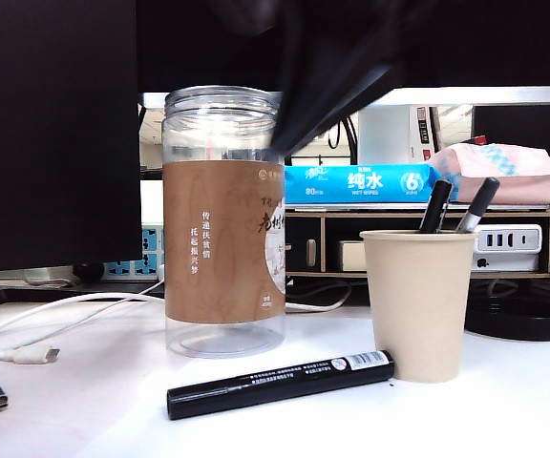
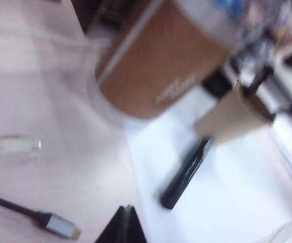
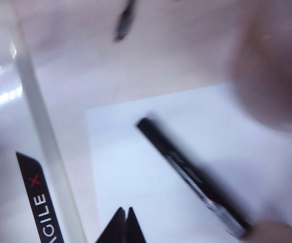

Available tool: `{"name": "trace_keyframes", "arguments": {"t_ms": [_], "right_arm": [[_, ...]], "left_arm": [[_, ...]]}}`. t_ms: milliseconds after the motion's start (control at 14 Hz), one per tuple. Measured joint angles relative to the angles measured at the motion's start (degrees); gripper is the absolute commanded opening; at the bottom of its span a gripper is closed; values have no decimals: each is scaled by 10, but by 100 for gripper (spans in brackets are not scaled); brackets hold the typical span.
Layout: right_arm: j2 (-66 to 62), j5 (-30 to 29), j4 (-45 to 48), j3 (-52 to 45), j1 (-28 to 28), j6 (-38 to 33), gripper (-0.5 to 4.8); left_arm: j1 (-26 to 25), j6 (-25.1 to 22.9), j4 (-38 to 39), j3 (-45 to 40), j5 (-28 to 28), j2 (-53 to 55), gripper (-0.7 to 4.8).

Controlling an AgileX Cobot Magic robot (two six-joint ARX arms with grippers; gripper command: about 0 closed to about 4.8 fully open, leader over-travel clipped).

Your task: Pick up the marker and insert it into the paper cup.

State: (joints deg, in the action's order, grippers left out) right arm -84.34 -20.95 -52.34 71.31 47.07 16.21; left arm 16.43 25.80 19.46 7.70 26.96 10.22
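Both wrist views are blurred by motion. In the left wrist view the marker (image 2: 184, 173) is only a dark smear and its print cannot be read; the paper cup (image 2: 232, 117) has soft edges. Of the left claw (image 2: 123, 226) only a dark closed tip shows at the picture's edge. The right claw (image 3: 124, 227) is cut off the same way. In the exterior view a blurred dark arm (image 1: 327, 81) hides part of the clear jar (image 1: 223, 224) rim.

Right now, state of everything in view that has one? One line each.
marker: lying flat on the table, not held
paper cup: upright, two pens standing in it
clear jar: upright, lid off, looks empty
left gripper: shut, above the table
right gripper: shut, above the marker
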Motion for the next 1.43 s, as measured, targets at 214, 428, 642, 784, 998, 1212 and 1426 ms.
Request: {"name": "trace_keyframes", "arguments": {"t_ms": [214,428,642,784,998,1212,1426], "right_arm": [[-34,16,1,3,31,20,13],[-71,32,21,4,47,34,13],[-117,34,27,26,51,34,27],[-138,34,27,38,55,39,114],[-145,49,23,48,62,51,125],[-146,64,15,49,73,90,126],[-156,88,15,49,81,159,127]], "left_arm": [[4,-55,-2,25,0,64,-5],[4,-65,3,23,10,92,-5],[4,-69,-1,23,20,92,-5],[4,-69,1,23,24,99,-5],[4,-69,-1,23,24,100,-5],[4,-69,-5,23,23,100,-5],[4,-69,-21,23,22,100,-5]]}}
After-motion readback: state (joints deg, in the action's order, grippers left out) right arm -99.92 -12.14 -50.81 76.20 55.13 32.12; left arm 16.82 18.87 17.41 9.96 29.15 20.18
